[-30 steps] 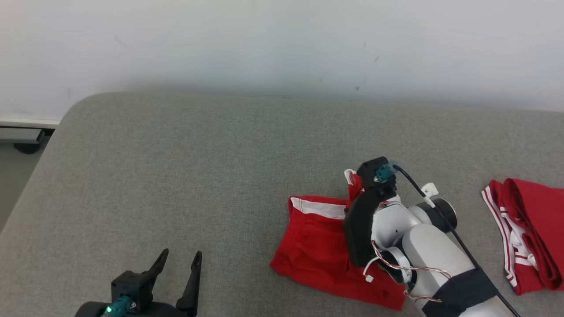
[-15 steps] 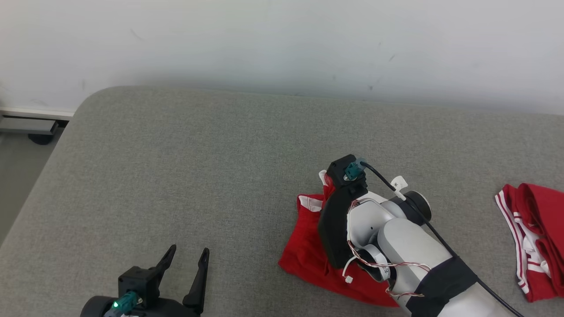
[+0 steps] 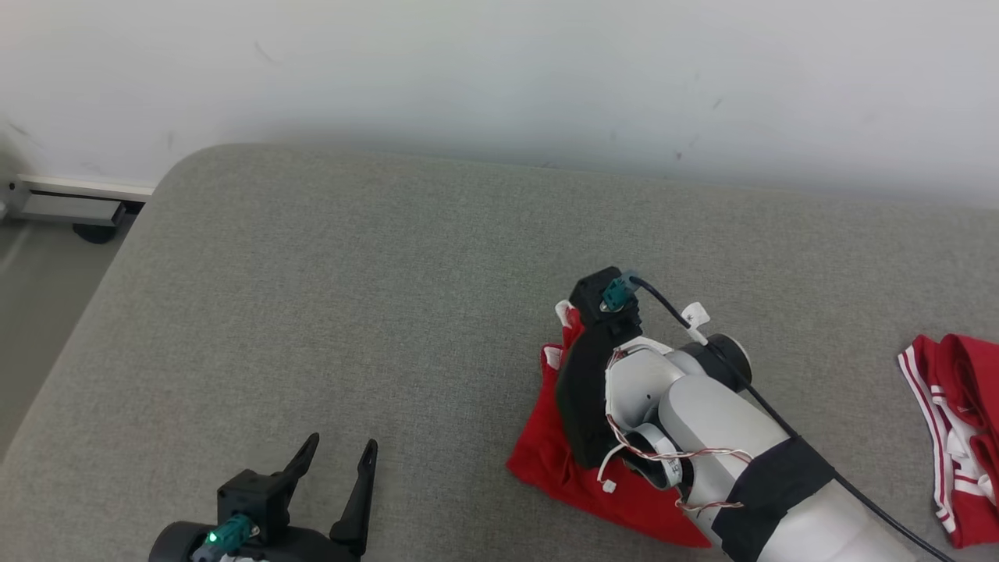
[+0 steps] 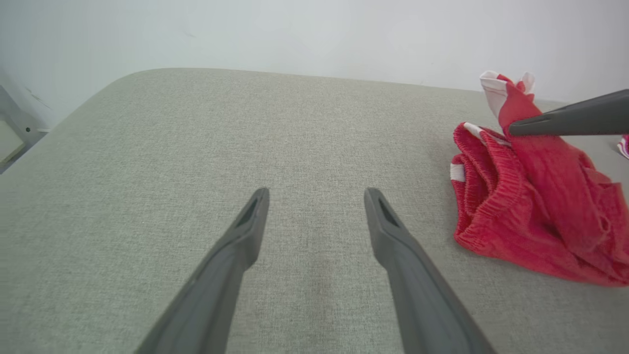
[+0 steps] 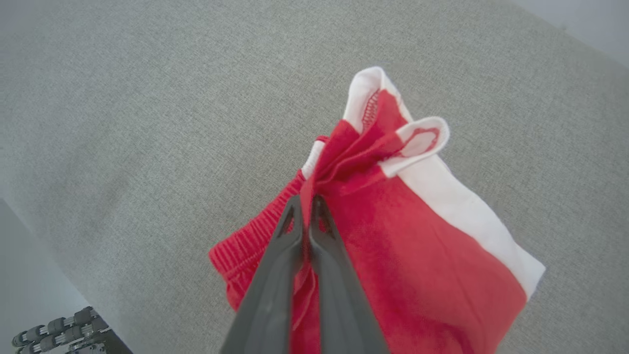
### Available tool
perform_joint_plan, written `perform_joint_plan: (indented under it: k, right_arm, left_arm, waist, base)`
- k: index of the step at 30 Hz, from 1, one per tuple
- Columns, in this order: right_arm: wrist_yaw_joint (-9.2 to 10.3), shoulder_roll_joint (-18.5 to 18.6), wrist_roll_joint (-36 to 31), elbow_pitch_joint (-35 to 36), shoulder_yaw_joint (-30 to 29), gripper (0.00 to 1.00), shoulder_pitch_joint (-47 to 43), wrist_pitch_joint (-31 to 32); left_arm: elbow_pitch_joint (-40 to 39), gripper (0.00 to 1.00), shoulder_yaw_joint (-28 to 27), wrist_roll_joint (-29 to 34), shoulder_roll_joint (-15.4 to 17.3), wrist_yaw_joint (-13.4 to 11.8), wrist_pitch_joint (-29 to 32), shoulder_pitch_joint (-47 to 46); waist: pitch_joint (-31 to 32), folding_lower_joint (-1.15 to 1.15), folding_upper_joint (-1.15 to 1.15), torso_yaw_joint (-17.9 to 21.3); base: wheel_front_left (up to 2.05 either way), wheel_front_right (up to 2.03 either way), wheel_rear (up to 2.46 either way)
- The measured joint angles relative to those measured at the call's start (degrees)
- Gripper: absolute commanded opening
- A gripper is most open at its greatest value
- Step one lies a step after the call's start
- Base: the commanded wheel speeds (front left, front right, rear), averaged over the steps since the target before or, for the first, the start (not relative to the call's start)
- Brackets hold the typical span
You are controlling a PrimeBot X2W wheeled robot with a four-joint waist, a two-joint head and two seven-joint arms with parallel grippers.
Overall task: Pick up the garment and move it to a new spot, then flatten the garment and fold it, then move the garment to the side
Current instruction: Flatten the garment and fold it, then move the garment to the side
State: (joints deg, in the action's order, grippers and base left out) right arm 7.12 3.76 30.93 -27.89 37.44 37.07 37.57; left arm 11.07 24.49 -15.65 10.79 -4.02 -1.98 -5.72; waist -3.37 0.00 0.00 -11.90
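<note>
Pinching a bunched fold of the red garment [image 5: 417,255] with my right tool [image 5: 305,201]: the two dark fingers are pressed together with red cloth caught between their tips, just below a corner of the white trim that stands up above the grip. The pinched part is raised into a peak, while the rest of the garment droops from it and lies crumpled on the grey upholstered surface [image 3: 328,265]. An elastic ribbed waistband shows along the garment's edge on the side facing my left tool [image 4: 317,196], and a broad white band runs along its opposite edge. In the head view the garment [image 3: 546,460] sits near the surface's front edge, right of the middle, and is largely covered by my right wrist and pale forearm. My left tool [image 3: 342,445] is released, fingers spread wide with nothing between them. It hangs over bare upholstery at the front edge, left of the garment and well apart from it. A second red garment with white stripes [image 3: 964,406] lies bunched at the right edge of the head view, apart from the one I grip. The surface's rounded far-left corner lies below a pale wall [image 3: 468,70].
</note>
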Motion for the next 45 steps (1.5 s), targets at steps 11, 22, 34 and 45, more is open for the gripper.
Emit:
perform_joint_plan:
  k: [11, 22, 34, 45]
  right_arm:
    - [0.00, -0.09, 3.15, -3.31, 1.49, 1.00, 0.61, -2.91]
    - [0.00, -0.18, 2.94, -4.46, -0.30, 1.00, 1.47, -8.16]
    - [0.01, 6.65, -6.87, 0.35, -14.03, 1.00, -10.87, -13.48]
    - [0.01, 3.55, -7.84, 8.12, -20.68, 1.00, -20.30, -13.89]
  left_arm:
    - [0.63, 1.00, -0.18, -0.01, 0.16, 0.00, -0.07, -0.10]
    - [0.92, 1.00, -0.37, -0.02, 0.32, -0.01, -0.15, -0.06]
    - [-0.38, 1.00, -2.43, -0.35, 2.08, -0.77, -0.84, 3.91]
    - [-2.58, 1.00, -1.86, -0.24, 1.99, -1.03, -0.56, 4.05]
  waist:
    - [0.12, 0.00, 0.00, -0.77]
    - [0.94, 0.00, 0.00, -0.54]
    - [2.24, -0.01, 0.00, 3.11]
    - [0.71, -0.01, 0.00, 6.13]
  base:
    - [0.00, 0.00, 0.00]
    - [0.00, 0.00, 0.00]
    - [0.00, 0.00, 0.00]
    - [0.00, 0.00, 0.00]
